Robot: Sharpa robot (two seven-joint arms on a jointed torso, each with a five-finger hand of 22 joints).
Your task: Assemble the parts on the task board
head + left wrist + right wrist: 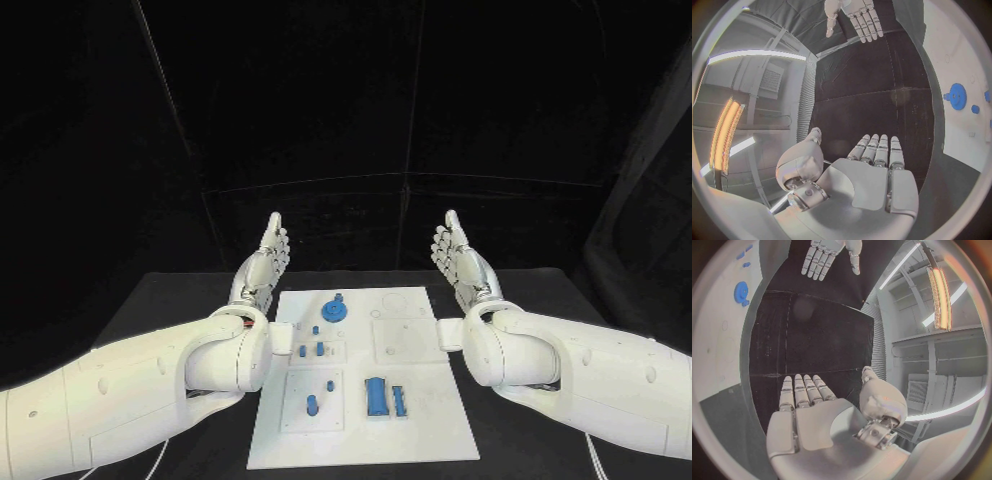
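Left robot hand (261,262): stood flat and empty, fingers straight and side by side, beside the board's far left corner, at about 10 o'clock from the board's middle.
Right robot hand (464,260): likewise flat and empty, at about 2 o'clock, beside the far right corner.
Task board (433,425): lay on the black table (159,300) between the two arms.
Parts: a round blue gear (333,311) at 12 o'clock on the board; a blue block (376,396) and small pegs nearer 6 o'clock.
Head view: showed the whole board and all the parts.
Left wrist view: showed the palm (870,182), the opposite hand and the gear (957,96).
Right wrist view: showed its own palm (817,422) and the gear (741,292).
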